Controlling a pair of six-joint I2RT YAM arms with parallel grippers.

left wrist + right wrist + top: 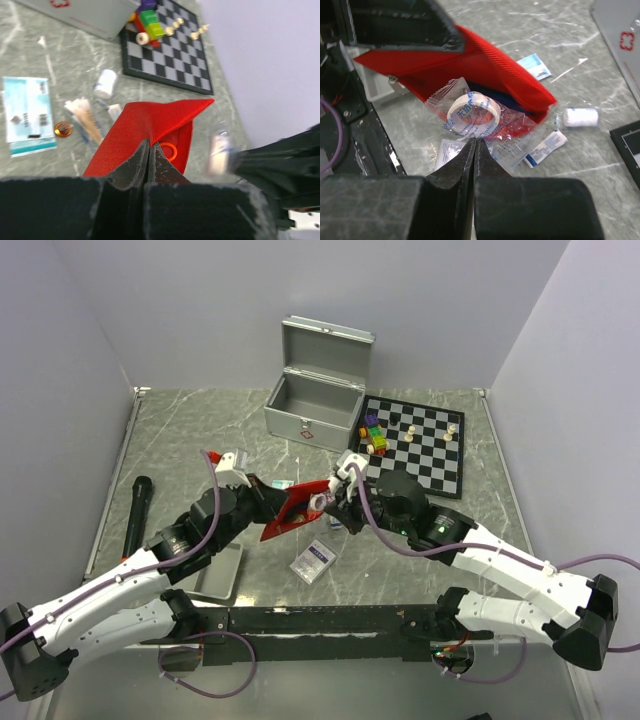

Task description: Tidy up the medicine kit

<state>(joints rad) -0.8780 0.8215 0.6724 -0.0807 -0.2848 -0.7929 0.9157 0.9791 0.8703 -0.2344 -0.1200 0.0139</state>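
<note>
The left arm (120, 590) stretches from its base at the near edge up and to the right. The right arm (500, 565) folds at its elbow and angles up and to the left, so the two wrists come nearly nose to nose over the middle. The left gripper (148, 148) has its jaws pressed together on the edge of a red pouch (150, 122), and the right gripper (473, 146) is likewise closed, its tips pinching what looks like the rim of a clear packet (475, 117), though the contact itself is hidden under the fingers.
</note>
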